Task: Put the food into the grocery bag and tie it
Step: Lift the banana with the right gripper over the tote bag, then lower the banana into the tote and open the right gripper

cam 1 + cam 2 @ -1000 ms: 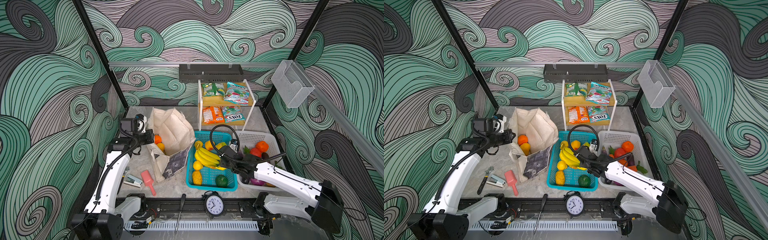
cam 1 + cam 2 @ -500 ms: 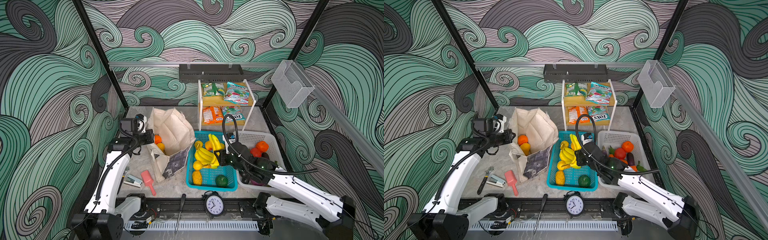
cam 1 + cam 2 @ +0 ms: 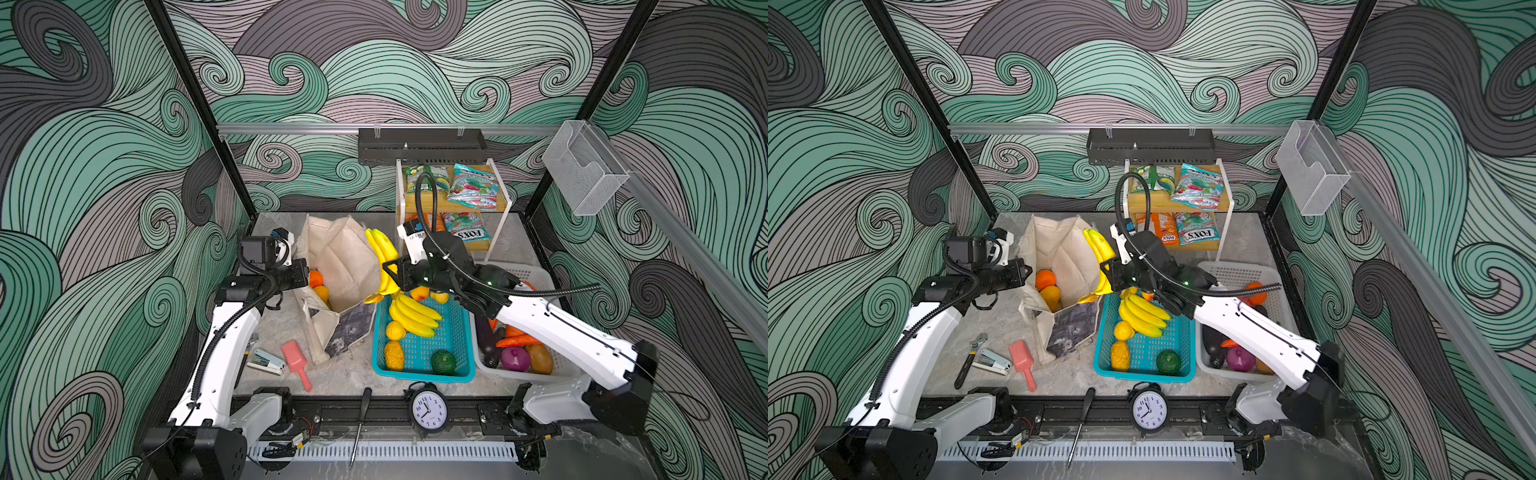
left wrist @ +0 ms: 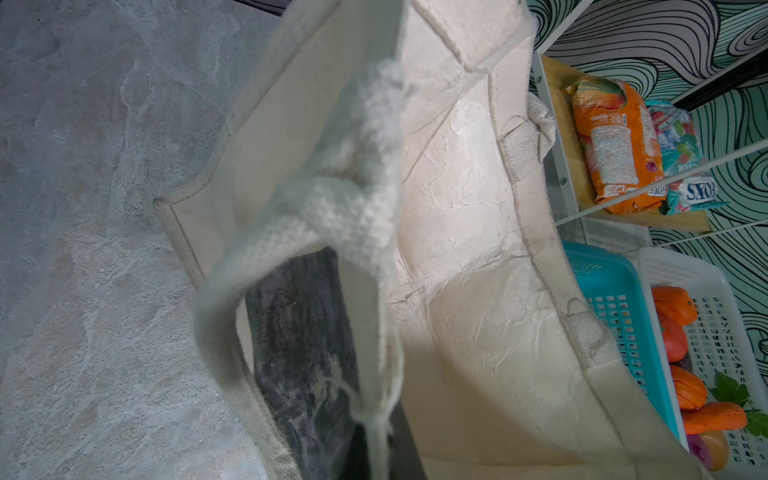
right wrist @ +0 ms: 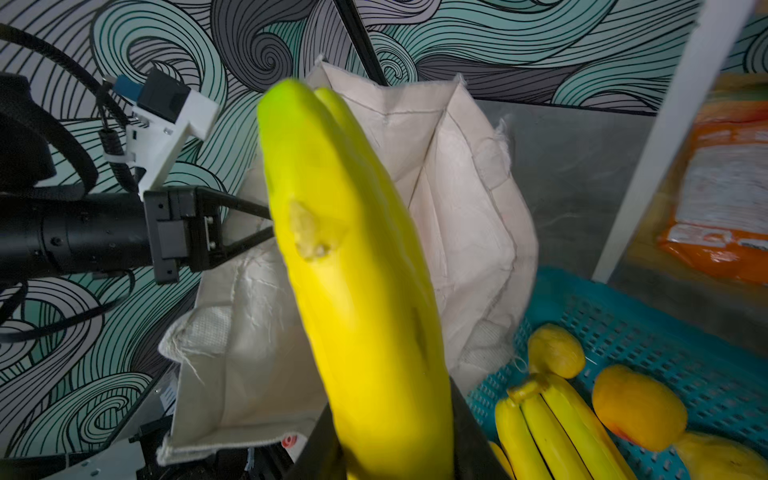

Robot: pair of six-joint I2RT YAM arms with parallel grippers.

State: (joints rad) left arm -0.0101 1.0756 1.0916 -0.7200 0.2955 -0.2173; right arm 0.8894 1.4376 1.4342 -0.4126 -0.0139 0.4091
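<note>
The beige grocery bag stands open at the left of the table, with an orange and a yellow-orange fruit inside. My left gripper is shut on the bag's left rim, next to a cream handle. My right gripper is shut on a bunch of bananas. It holds them upright in the air at the bag's right rim, above the teal basket's far left corner.
The teal basket holds another banana bunch and several fruits. The white basket holds vegetables under my right arm. Snack packets lie on the back shelf. A pink scoop, a stapler and a clock lie near the front.
My right gripper has lifted the bananas out of the teal basket and carried them up and left to the bag's right rim. The left arm has not moved.
</note>
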